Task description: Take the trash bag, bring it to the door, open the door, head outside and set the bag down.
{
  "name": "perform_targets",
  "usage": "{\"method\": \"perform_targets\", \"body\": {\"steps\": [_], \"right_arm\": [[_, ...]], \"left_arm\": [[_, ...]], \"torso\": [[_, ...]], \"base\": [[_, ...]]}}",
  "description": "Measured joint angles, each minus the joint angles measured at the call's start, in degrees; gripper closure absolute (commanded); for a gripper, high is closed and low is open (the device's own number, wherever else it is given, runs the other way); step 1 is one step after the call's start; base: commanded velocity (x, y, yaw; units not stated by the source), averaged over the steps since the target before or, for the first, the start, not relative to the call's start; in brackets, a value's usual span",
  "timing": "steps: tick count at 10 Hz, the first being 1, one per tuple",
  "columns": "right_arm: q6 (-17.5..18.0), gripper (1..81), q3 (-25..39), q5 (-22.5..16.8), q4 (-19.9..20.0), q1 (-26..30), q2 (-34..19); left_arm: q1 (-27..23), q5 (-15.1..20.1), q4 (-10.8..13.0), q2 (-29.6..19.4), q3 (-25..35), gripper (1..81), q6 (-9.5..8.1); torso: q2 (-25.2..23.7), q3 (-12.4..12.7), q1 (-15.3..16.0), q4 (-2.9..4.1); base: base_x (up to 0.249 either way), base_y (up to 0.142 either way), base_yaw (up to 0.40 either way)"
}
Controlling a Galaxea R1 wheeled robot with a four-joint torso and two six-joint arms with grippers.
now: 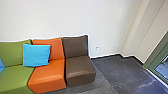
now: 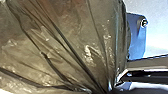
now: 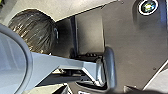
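Observation:
In the left wrist view the trash bag [image 2: 57,42] looms large, a dark, shiny, translucent sack. Its folds run together into a tight neck where my left gripper [image 2: 108,89] is shut on it. From the right wrist camera, the same bag [image 3: 35,31] appears smaller and rounded, beyond a grey-blue arm part. A green frame [image 1: 156,56] with glass stands at the right edge of the head view; whether it belongs to the door I cannot tell.
Green [image 1: 15,77], orange [image 1: 48,75] and brown [image 1: 80,70] seats line the white wall [image 1: 60,17], with a blue cushion [image 1: 36,55] on them. Dark floor tiles [image 1: 115,70] stretch between the brown seat and the green frame. A wall corner juts out beside the frame.

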Motion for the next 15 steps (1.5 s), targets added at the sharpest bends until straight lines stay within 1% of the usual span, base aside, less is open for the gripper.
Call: {"method": "perform_targets", "body": {"steps": [2, 5, 8, 10, 11, 13, 14, 15], "right_arm": [[0.0, 1.0, -3.0, 0.9, -0.6, -1.1, 1.0], [0.0, 1.0, -7.7, 1.8, -1.4, -2.6, 3.2], [0.0, 1.0, -17.2, 3.7, -2.7, -4.1, 7.7], [0.0, 1.0, -21.3, 5.0, -4.0, -5.1, 11.6], [0.0, 1.0, -22.1, 5.4, -4.4, -5.9, 13.3], [-0.1, 1.0, -23.0, 5.6, -5.1, -6.7, 14.2], [-0.1, 1.0, -24.4, 5.7, -5.4, -6.7, 14.8], [-0.1, 1.0, -24.4, 5.7, -5.4, -6.7, 14.8]], "left_arm": [[1.6, -1.0, 0.2, 1.7, -2.2, 81.1, 0.07], [2.4, -2.7, 0.2, 4.3, -5.3, 81.1, 0.17], [2.8, -3.6, 0.2, 8.2, -11.9, 81.1, 0.22], [4.4, -3.9, 0.2, 10.3, -13.1, 81.1, 0.63], [5.1, -4.3, 0.2, 10.8, -13.5, 81.1, 0.83], [5.1, -5.5, 0.2, 12.0, -15.7, 81.1, 0.91], [5.1, -5.7, 0.2, 13.1, -17.5, 81.1, 1.01], [5.3, -5.8, 0.2, 14.1, -18.8, 81.1, 1.01]], "torso": [[3.8, 0.8, -2.5, 0.00], [9.8, 0.9, -6.4, 0.00], [15.8, 0.9, -10.3, 0.00], [19.4, 1.2, -12.7, 0.00], [20.9, 2.3, -13.6, 0.00], [24.2, 5.5, -15.8, 0.00], [26.4, 7.6, -17.2, 0.00], [28.3, 9.5, -18.5, 0.00]], "base": [[0.000, 0.000, 0.000], [0.000, 0.000, 0.000], [0.000, 0.000, 0.000], [0.000, 0.000, 0.000], [0.000, 0.000, 0.000], [0.000, 0.000, 0.000], [0.000, 0.000, 0.000], [0.000, 0.000, 0.000]]}}
